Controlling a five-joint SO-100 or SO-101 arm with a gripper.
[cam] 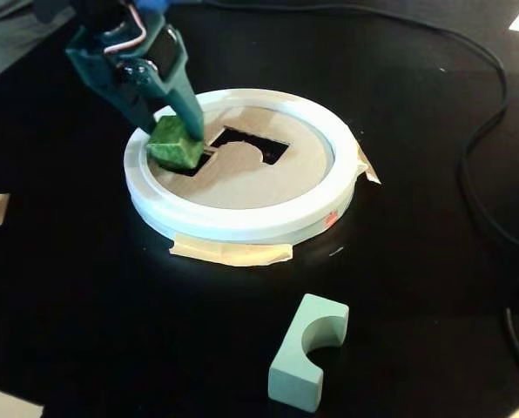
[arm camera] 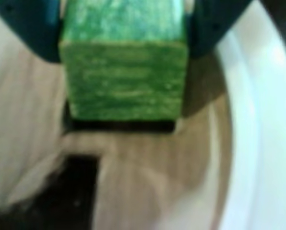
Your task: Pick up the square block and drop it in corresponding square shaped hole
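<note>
The green block (cam: 175,144) sits clamped between the two dark teal fingers of the tool (cam: 179,139), held just over the left part of the round sorter. In the wrist view the block (arm camera: 125,67) fills the upper middle, a finger pressed to each side, its lower edge right above a dark slot in the tan board (arm camera: 152,172) (the picture is too blurred to say whether the block touches the board).

In the fixed view the arm comes in from the upper left corner and slants down to the right, fingers pointing at the board's left side. The block hangs tilted at the edge of the square hole (cam: 190,164), which a thin strip of board separates from a second cut-out (cam: 251,144) with a rounded notch.

The white ring (cam: 242,222) frames the board and is taped to the black counter (cam: 94,305). A pale green arch-shaped piece (cam: 307,357) lies on the counter well apart, toward the bottom. A black cable (cam: 477,139) runs along the right.
</note>
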